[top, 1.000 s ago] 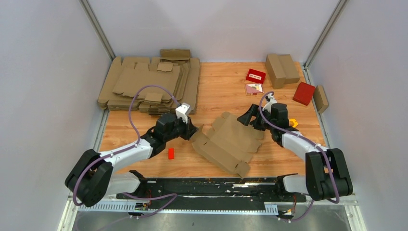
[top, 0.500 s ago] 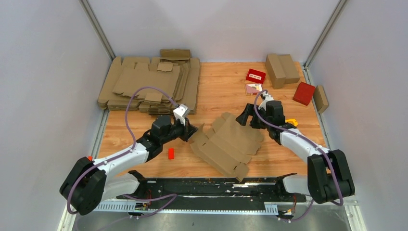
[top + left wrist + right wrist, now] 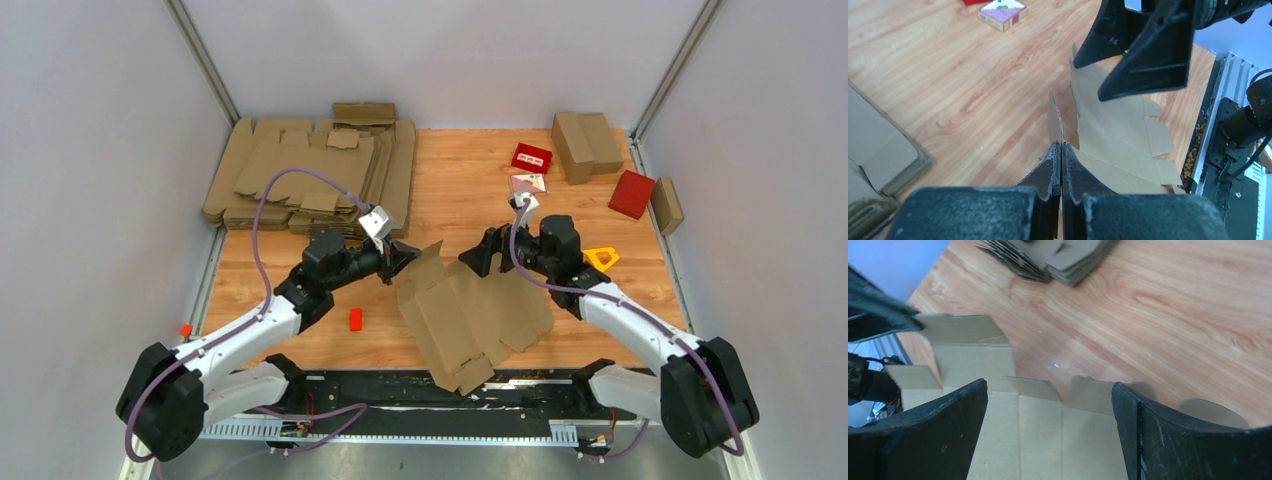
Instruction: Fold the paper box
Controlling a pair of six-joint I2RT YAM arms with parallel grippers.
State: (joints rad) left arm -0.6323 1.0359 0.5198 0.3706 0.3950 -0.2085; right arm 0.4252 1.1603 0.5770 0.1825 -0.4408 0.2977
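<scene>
The paper box (image 3: 475, 315) is an unfolded brown blank, its far side raised over the middle of the worktop (image 3: 470, 185), reaching down to its near edge, with its tabs and flaps spread out. The left gripper (image 3: 406, 259) has its jaws pinched tight on a flap at the blank's far left corner, and that flap stands up off the wood. The right gripper (image 3: 478, 256) hangs over the blank's far edge with its jaws spread wide, a row of small tabs showing between its fingers (image 3: 1193, 440); I can't tell whether they touch the cardboard. A pile of flat blanks (image 3: 310, 170) fills the far left corner. A small red block (image 3: 355, 319) sits on the wood just left of the blank, and a yellow triangular frame (image 3: 601, 258) lies beside the right arm, towards the right edge
</scene>
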